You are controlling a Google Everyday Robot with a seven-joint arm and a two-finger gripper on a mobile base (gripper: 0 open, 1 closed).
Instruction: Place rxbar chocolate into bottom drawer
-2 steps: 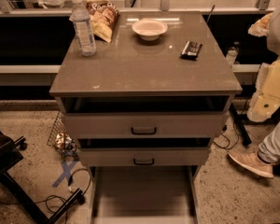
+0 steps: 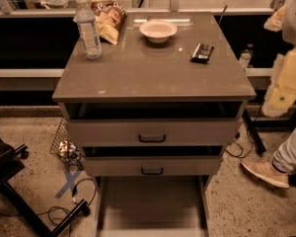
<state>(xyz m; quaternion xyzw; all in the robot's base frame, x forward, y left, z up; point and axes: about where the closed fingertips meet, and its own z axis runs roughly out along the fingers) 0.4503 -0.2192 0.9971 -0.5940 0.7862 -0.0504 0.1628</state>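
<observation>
Rxbar (image 2: 202, 52) flat on cabinet top (image 2: 153, 73), upper right, long axis near-vertical in frame, left of arm (image 2: 288, 78) at right edge. Gripper out of frame, so can't tell its opening. Bottom drawer (image 2: 153, 206) open, bottom centre.

On the grey-brown worktop (image 2: 148, 78) a clear water bottle (image 2: 88, 29) stands upright near the back left corner, with a crinkled chip bag (image 2: 110, 18) lying just behind it. A pale, shallow bowl (image 2: 158, 30) sits near the back edge at the middle. Below, the top drawer (image 2: 187, 131) and middle drawer (image 2: 187, 166) each bear a black handle. On the speckled floor (image 2: 29, 137) lie black cables (image 2: 64, 212) and a blue tape cross (image 2: 69, 182); at the right stands a person's tan shoe (image 2: 264, 173).
</observation>
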